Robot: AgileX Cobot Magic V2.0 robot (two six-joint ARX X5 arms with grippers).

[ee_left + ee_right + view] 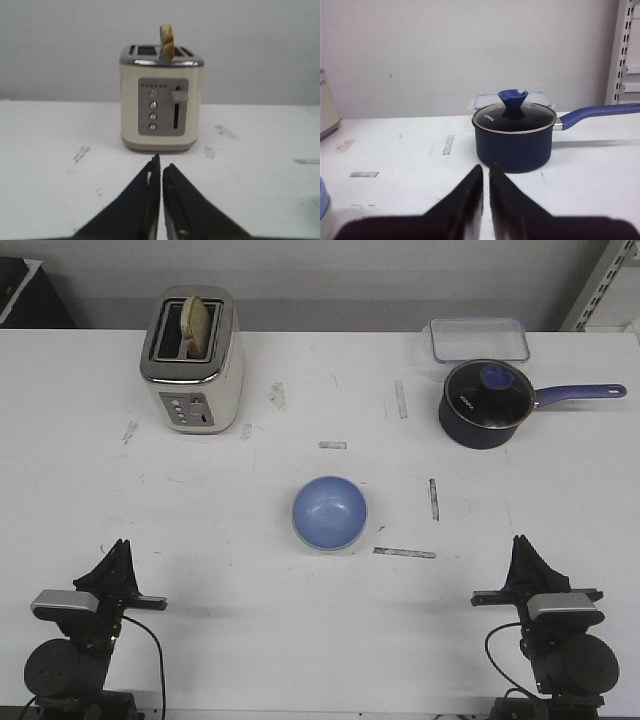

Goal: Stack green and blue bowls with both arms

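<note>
The periwinkle blue bowl (329, 513) is sitting upright at the centre of the white table (250, 640), seemingly nested on a pale rim; the green bowl cannot be told apart. The left gripper (117, 552) and right gripper (524, 551) are raised above the table at the near edge, well apart from it, the 2 fingers of each pressed nearly together and holding nothing. A cream toaster (193, 360) carrying 1 bread slice (196, 325) is standing far left; a navy lidded pot (486, 403) and clear container (480, 339) are lying far right.
</note>
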